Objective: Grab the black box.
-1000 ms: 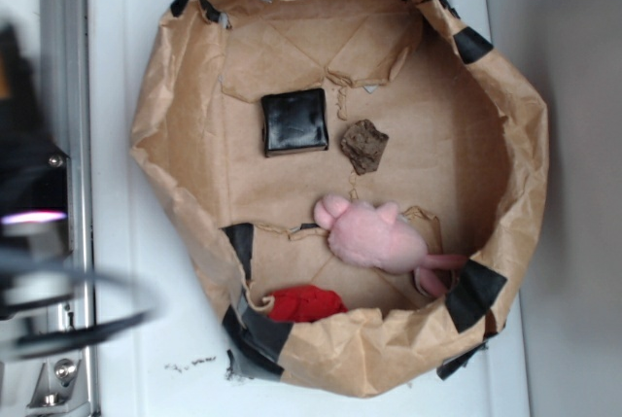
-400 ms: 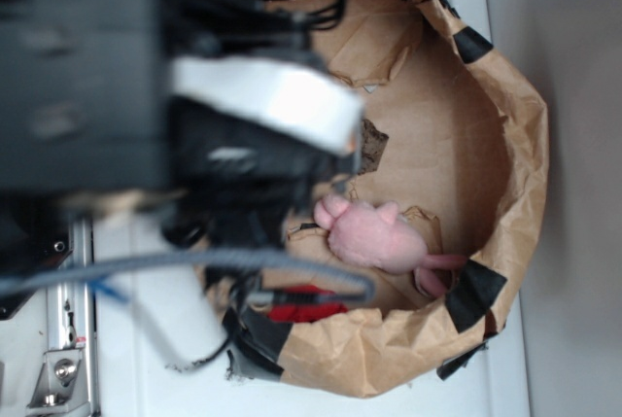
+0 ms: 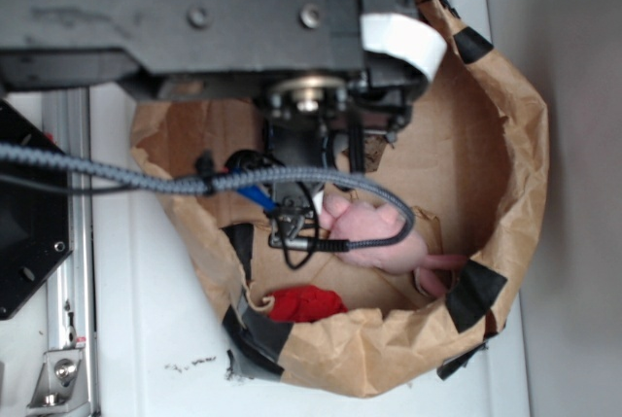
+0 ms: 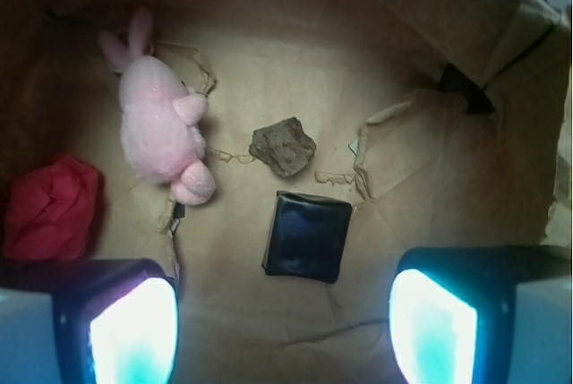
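Two views show us this moment. From the exterior camera we see the robot arm (image 3: 194, 18) stretched across the top of the picture, reaching over a crumpled brown paper bag (image 3: 505, 145) that lies open on a white table (image 3: 146, 339). Black tape patches (image 3: 474, 295) sit along the bag's rim. The arm's wrist and a gray braided cable (image 3: 117, 176) cover the middle of the bag, so we cannot see the black box here, nor can we make out the fingers. A pink plush toy (image 3: 389, 242) lies on the bag floor just below the wrist, and a red lump (image 3: 303, 303) rests near the lower rim.

From the wrist camera we look straight down into the bag. The gripper (image 4: 282, 326) is spread wide, its two fingers (image 4: 130, 326) glowing pale blue at the lower corners with nothing between them. The black box (image 4: 309, 234) lies flat on the paper floor, a little above the gap between the fingers and nearer the right one, touching neither. A brown lump (image 4: 283, 146) sits just above the box, close but apart from it. The plush toy lies to the left of the lump, ears pointing up the picture. The red lump sits at the far left edge, below the toy.
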Action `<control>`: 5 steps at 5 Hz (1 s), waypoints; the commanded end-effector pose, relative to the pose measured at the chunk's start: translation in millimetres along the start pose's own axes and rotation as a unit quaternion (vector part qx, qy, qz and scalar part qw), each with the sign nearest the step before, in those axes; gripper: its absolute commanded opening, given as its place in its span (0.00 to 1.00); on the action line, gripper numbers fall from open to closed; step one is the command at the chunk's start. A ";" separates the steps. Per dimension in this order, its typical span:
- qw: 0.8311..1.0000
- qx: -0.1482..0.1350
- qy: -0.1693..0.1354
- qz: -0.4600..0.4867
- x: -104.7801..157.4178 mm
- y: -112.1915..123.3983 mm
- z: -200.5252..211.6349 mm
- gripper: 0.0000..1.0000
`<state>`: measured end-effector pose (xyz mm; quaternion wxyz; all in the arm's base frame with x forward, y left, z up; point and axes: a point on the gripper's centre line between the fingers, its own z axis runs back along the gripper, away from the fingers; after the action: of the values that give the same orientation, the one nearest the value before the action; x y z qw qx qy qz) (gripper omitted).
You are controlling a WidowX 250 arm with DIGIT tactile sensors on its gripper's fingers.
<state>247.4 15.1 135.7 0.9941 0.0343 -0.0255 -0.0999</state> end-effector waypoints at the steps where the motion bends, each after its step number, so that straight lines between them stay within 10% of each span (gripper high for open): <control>1: 0.999 0.009 -0.029 0.011 7.8 4.1 15.4 1.00; 5: 0.998 0.048 -0.019 -0.036 -4.0 42.0 -63.7 1.00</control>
<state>253.6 54.9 68.6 0.9854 0.0724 -0.0354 -0.1498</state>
